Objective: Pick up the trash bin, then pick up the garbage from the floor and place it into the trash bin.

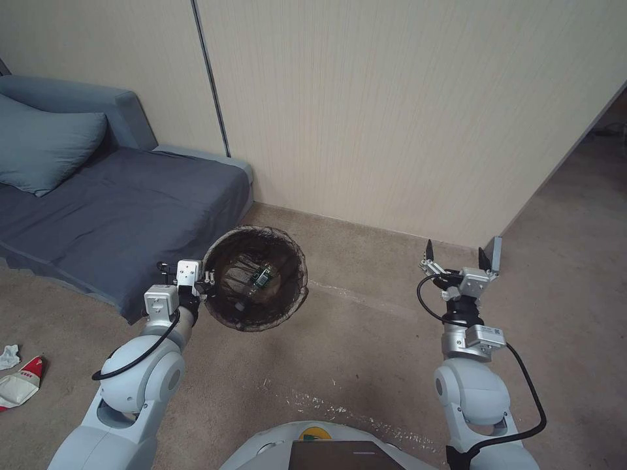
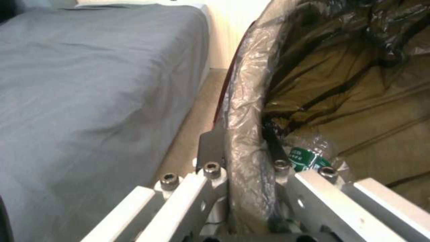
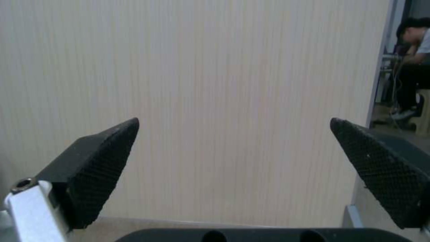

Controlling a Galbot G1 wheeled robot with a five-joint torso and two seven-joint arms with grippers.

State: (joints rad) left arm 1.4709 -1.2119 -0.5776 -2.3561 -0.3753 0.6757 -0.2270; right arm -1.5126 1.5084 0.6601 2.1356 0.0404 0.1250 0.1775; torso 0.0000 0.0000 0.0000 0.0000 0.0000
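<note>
My left gripper (image 1: pixel 206 279) is shut on the rim of the trash bin (image 1: pixel 256 277) and holds it off the floor, its mouth tipped toward me. The dark bag lines the bin, and a clear plastic bottle (image 1: pixel 256 277) with a green label lies inside. In the left wrist view the bin's bag-wrapped rim (image 2: pixel 244 111) sits between the fingers, with the bottle (image 2: pixel 309 158) just beyond. My right gripper (image 1: pixel 456 256) hangs open and empty above the floor near the wall; its black pads (image 3: pixel 100 168) face the wall. Garbage lies on the floor at far left: a red-and-white crushed cup (image 1: pixel 21 383) and a white tissue (image 1: pixel 9 356).
A grey sofa bed (image 1: pixel 117 215) with a pillow (image 1: pixel 46 147) stands at the left, close beside the bin. A beige panelled wall (image 1: pixel 392 117) rises ahead. Brown carpet floor (image 1: pixel 366 339) spreads between my arms, and an opening lies at the far right.
</note>
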